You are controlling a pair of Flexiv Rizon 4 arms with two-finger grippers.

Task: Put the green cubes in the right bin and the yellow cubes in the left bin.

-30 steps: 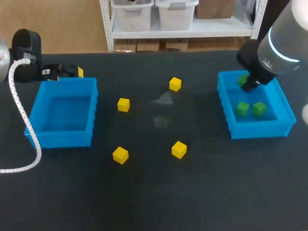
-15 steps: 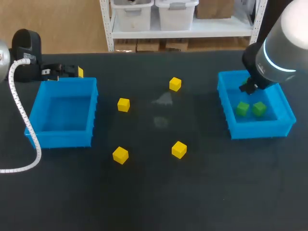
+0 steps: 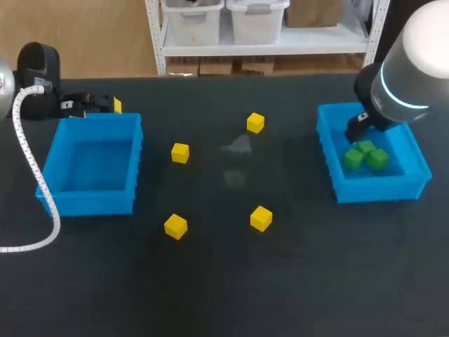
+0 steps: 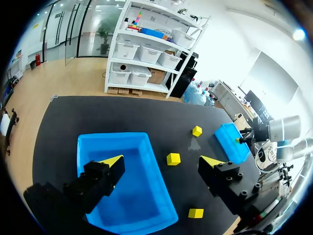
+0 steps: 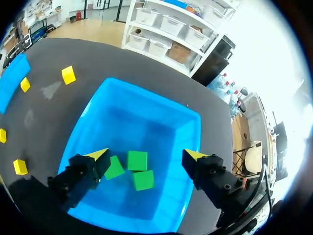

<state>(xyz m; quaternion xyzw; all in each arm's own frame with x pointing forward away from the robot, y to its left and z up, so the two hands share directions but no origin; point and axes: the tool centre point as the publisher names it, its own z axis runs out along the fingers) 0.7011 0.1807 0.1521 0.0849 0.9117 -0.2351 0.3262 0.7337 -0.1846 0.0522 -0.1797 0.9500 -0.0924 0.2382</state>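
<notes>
Green cubes (image 5: 137, 160) lie in the right bin (image 5: 151, 100). We hold the right gripper (image 5: 146, 153), jaws released, still over that bin; left gripper (image 4: 162, 159) likewise released.

The left bin (image 3: 88, 202) sits by the left edge of the table (image 3: 231, 288) and the right bin (image 3: 379, 189) by its right edge. They are well apart, both in the far half. Three cubes lie close together in the right bin: one cube (image 3: 353, 159) on the left, one cube (image 3: 378, 159) on the right, and one cube (image 3: 365, 147) behind and between them.

Four more cubes lie on the table between the bins:
- One cube (image 3: 255, 123) is nearest the far edge.
- One cube (image 3: 180, 153) is just right of the left bin.
- One cube (image 3: 175, 226) is in front of that bin's near right corner.
- One cube (image 3: 261, 218) is to the right of that, near the middle.

The right gripper (image 5: 146, 154) hangs over the right bin, above its cubes. The left gripper (image 4: 163, 160) stands just behind the left bin's far wall.
</notes>
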